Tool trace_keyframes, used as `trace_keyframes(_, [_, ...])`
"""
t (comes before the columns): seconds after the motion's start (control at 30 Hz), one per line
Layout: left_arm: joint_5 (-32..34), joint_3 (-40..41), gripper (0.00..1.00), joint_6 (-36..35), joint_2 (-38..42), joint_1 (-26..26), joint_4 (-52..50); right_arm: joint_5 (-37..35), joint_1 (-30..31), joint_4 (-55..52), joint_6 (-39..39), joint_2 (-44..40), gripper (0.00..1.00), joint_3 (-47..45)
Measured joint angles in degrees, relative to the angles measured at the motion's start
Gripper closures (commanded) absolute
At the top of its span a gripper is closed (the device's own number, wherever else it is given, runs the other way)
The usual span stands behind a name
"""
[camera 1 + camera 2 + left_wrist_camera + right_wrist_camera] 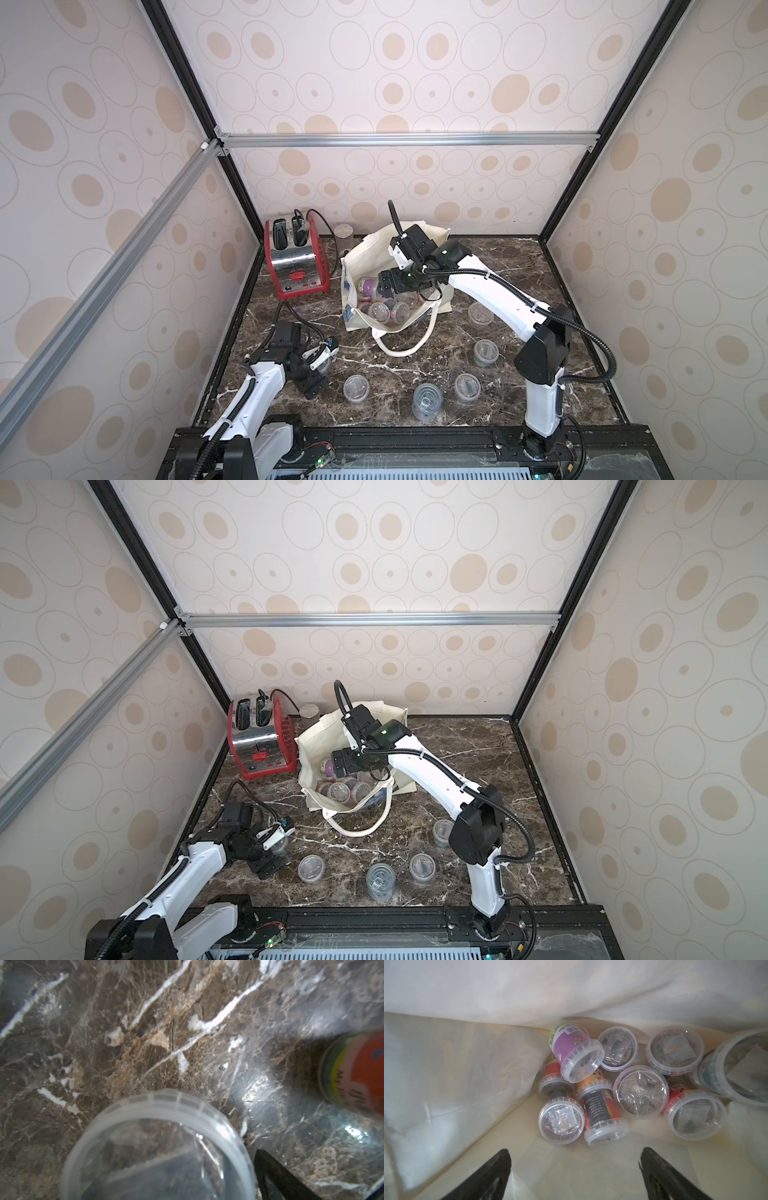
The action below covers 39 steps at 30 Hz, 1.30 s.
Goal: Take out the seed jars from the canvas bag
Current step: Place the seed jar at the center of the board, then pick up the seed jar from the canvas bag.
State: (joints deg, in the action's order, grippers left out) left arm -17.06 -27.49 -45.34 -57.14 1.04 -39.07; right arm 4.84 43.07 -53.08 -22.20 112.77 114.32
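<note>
Marble tabletop (415, 353), canvas bag (361, 257) mid-frame: our right gripper (576, 1151) gapes empty over seed jars (640, 1091), likely light, slick; we favour a lid-rim pinch.

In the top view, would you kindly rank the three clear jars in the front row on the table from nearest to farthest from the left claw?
Measured from the left claw in a top view:
1. left jar, just to the claw's right.
2. middle jar, at the front centre.
3. right jar, farthest along the row to the right.
</note>
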Motion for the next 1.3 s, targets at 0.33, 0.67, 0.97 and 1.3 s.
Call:
trace_keyframes(0.33, [-13.2,-30.7,0.02,-4.4,-0.1,0.0,-15.9,7.6,-2.4,3.0,-2.4,0.3,0.05,-1.4])
trace_keyframes(0.67, [-28.5,-49.9,0.04,12.1,-8.9,-1.0,-10.5,7.9,-0.7,4.0,-7.9,1.6,0.10,-3.7])
trace_keyframes(0.97, [-21.5,-46.1,0.02,24.8,-17.0,-12.0,0.8,0.8,8.7,4.4,-12.9,-1.1,0.11,-10.8])
trace_keyframes(1.3, [-14.1,-36.7,0.02,13.8,-14.8,-14.5,-2.2,-3.5,8.9,5.0,-13.9,-5.4,0.09,-12.9])
